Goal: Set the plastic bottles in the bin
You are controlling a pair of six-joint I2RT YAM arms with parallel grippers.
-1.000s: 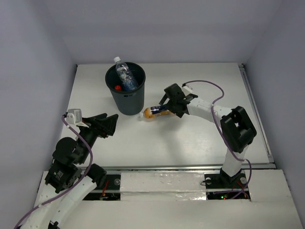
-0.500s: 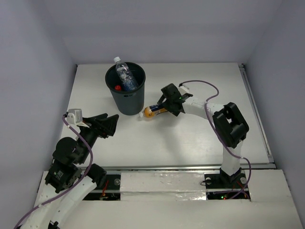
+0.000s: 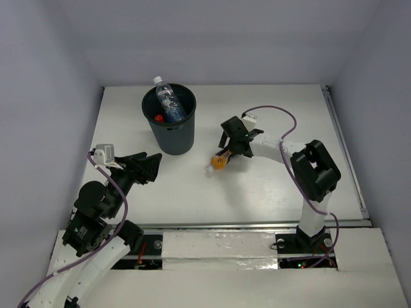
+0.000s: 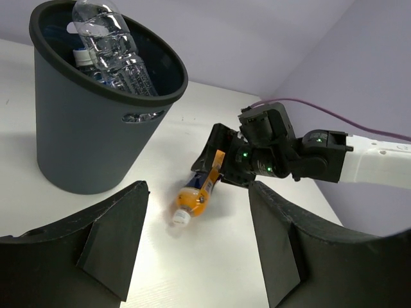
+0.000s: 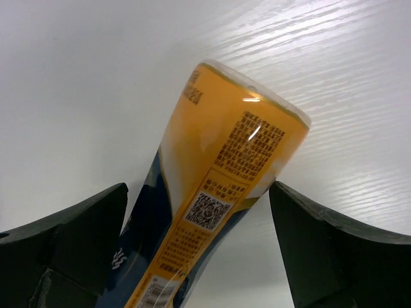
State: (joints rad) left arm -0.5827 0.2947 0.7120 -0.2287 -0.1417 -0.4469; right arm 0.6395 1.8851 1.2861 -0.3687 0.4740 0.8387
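An orange bottle [image 3: 220, 160] with a dark blue label lies on the white table [image 3: 257, 192], its white cap pointing to the lower left. My right gripper [image 3: 227, 149] stands open astride its body; in the right wrist view the bottle [image 5: 221, 167] fills most of the gap between the two dark fingers [image 5: 83, 224]. The black bin [image 3: 173, 138] stands upright at the back left. A clear bottle [image 3: 168, 101] sticks out above its rim, beside a red cap [image 3: 158, 117]. My left gripper [image 3: 153, 168] hovers half open and holds nothing, facing the bin [image 4: 83, 141] and the orange bottle [image 4: 194, 192].
White walls close the table in at the back and on both sides. A purple cable [image 3: 276, 112] arcs over my right arm. The right arm's elbow [image 3: 316, 168] rises to the right of the bottle.
The orange bottle has swung round with my right gripper: its cap moved from beside the bin's foot toward the near side. My left gripper has shifted slightly right.
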